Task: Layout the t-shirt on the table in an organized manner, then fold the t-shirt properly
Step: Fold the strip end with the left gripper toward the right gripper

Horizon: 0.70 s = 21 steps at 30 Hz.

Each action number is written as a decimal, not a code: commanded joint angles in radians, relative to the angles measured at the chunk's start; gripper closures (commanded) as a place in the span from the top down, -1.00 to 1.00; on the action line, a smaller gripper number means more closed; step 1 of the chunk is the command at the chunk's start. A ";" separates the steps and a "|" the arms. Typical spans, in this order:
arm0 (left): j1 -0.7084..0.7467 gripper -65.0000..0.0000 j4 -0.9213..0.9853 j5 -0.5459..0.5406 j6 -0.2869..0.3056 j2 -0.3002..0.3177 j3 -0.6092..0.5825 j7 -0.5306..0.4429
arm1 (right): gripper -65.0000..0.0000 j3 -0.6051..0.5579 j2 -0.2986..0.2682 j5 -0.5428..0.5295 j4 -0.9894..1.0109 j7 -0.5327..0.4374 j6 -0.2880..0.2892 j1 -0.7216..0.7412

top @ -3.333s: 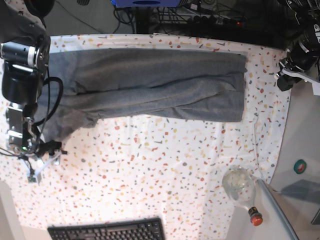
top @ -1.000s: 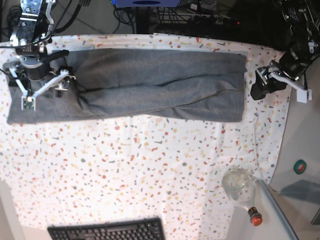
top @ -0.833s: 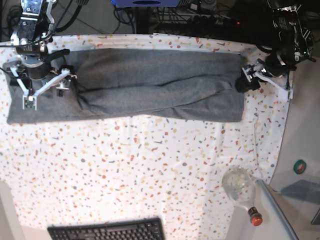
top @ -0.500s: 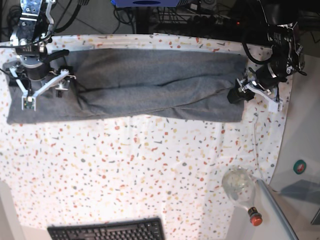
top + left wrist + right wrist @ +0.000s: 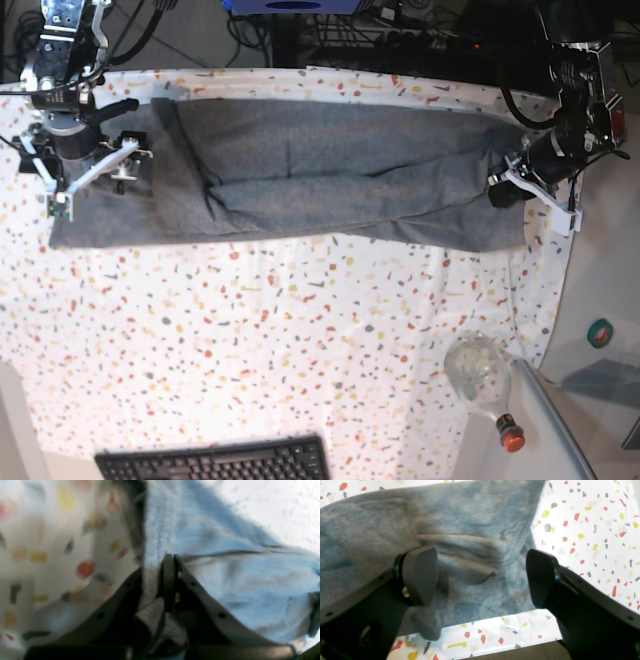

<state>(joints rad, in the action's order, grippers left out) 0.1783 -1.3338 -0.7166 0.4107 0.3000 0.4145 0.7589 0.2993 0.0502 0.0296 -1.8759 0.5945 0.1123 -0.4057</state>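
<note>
"What does the left wrist view give that the overhead doesn't?"

"The left gripper (image 5: pixel 168 562) clenched on the t-shirt (image 5: pixel 225 567) hem, blurred but plain. From above, that gripper (image 5: pixel 503 190) only meets the shirt's right edge."

"And the other arm?"

"Far left, angled down; the right gripper (image 5: pixel 480 577) hangs spread wide over the cloth, grasping nothing."

"The shirt itself?"

"The t-shirt (image 5: pixel 300 170) lies as a long grey band across the far side of the speckled tabletop (image 5: pixel 300 340), creased lengthwise."
</note>
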 commanded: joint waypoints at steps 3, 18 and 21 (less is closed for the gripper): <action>0.054 -1.00 -0.158 -0.019 -0.011 -0.037 -0.059 -0.006 | 0.57 0.002 -0.006 0.002 -0.014 -0.018 -0.006 0.003; 0.026 -1.00 -0.293 -0.021 -0.295 -0.184 -0.573 -0.011 | 0.57 0.002 -0.006 0.002 -0.012 -0.018 -0.006 0.006; -0.023 -1.00 -0.246 -0.021 -0.393 -0.212 -0.632 -0.009 | 0.57 0.002 -0.006 0.002 -0.011 -0.018 -0.006 0.006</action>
<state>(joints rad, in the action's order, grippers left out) 0.1665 -1.5574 -0.7067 -0.0044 0.0952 -0.2169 0.7620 0.2989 0.0498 0.0303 -1.8717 0.5976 0.1123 -0.4004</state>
